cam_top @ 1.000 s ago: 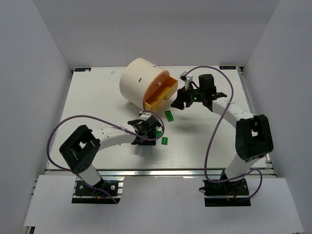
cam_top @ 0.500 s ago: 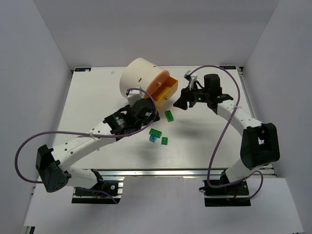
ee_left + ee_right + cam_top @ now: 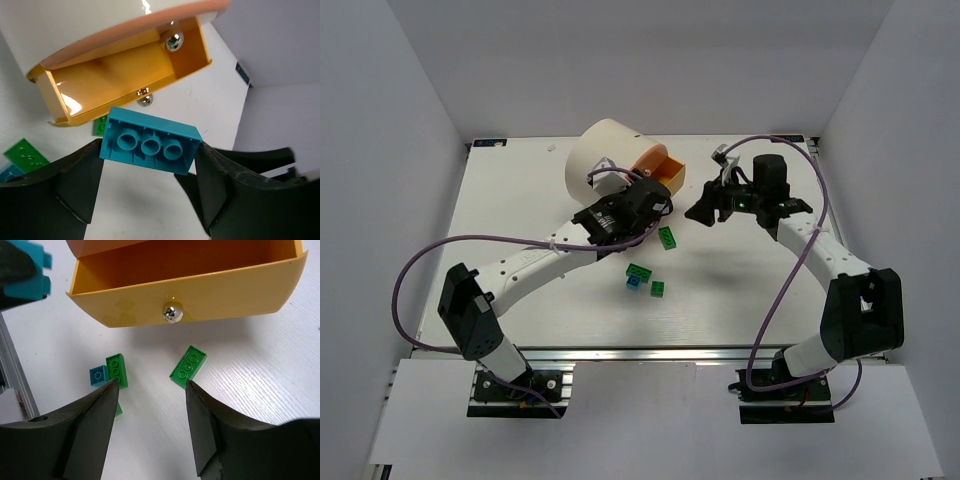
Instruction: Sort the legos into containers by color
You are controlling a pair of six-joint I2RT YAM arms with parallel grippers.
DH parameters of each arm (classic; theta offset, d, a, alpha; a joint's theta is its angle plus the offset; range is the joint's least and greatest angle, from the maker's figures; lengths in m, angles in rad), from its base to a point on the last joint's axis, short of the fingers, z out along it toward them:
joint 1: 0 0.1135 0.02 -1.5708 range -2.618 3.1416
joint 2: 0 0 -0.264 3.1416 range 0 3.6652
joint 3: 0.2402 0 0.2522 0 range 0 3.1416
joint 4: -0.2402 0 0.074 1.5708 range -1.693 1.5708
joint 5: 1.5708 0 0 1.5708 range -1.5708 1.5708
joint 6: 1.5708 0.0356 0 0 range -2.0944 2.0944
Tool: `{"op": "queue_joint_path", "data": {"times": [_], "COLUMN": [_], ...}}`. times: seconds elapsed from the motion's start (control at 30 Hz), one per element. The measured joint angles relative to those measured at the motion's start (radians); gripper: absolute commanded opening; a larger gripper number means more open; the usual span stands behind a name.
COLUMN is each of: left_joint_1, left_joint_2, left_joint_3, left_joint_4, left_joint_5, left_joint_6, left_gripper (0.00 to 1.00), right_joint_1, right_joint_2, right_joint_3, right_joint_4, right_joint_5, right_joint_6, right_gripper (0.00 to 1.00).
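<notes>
I have the cyan plastic lego brick (image 3: 150,146) clamped end to end in my left gripper (image 3: 148,150), just short of the open orange plastic drawer (image 3: 120,75); my right gripper (image 3: 150,385) gapes empty.

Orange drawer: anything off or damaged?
Nothing stands out. The orange drawer is pulled out of the drum, looks intact, visible interior bare. The left pincer grips a cyan brick squarely near it.

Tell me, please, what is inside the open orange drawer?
No brick shows inside the orange drawer: the wrist views show bare orange walls and floor. Its front wall covers the floor strip just behind it. The left gripper holds the cyan brick outside it.
</notes>
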Motion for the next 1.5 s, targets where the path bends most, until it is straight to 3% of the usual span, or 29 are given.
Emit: {"op": "queue_joint_path", "data": {"times": [0.27,0.7,1.03,1.5], "left_joint_1": [0.012,0.064,0.081,0.09], "left_joint_2": [0.013,0.138,0.151,0.151], "left_joint_3": [0.051,0.111,0.116,0.116], "left_joint_4": [-0.005,-0.058,-0.066,-0.062], "left_joint_5": [-0.071,-0.076,-0.071,-0.056], "left_joint_6": [-0.144,-0.229,-0.254,-0.262], "left_gripper": [0.45,0.47,0.73,0.83], "right_joint_1": [-0.026,-0.052,-0.06,-0.064], "right_joint_2": [-0.017,-0.03,-0.033,-0.033], "right_joint_3": [-0.043,-0.045,-0.048,-0.048], "right_joint_4": [0.004,0.008,0.01,0.01], "right_joint_5": [-0.018,-0.034,-0.045,-0.051], "right_joint_6": [0.018,0.038,0.041,0.043], "right_gripper": [0.62,0.62,0.62,0.62]}}
